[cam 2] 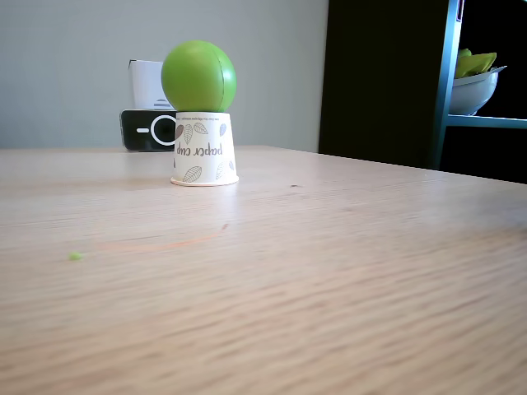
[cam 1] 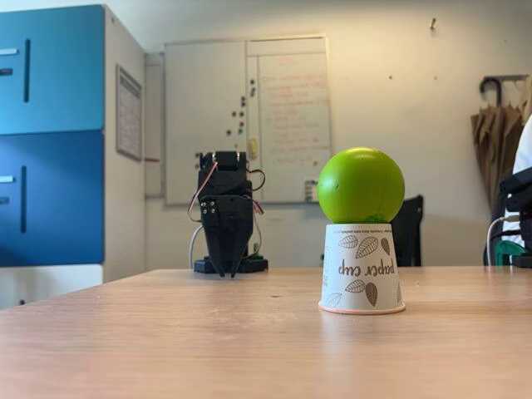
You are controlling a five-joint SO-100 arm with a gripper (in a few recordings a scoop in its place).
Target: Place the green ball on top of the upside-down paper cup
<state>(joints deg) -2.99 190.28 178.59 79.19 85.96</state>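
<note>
The green ball rests on the upturned base of the paper cup, which stands rim-down on the wooden table. The print on the cup reads upside down in both fixed views. In a fixed view the black arm is folded at the far side of the table, well to the left of the cup. Its gripper points down to the tabletop with the fingers together and nothing between them.
Blue cabinets stand at the left and a whiteboard behind the arm. A dark box with a white ring sits behind the cup. A shelf with a white bowl is at the right. A green crumb lies on the table.
</note>
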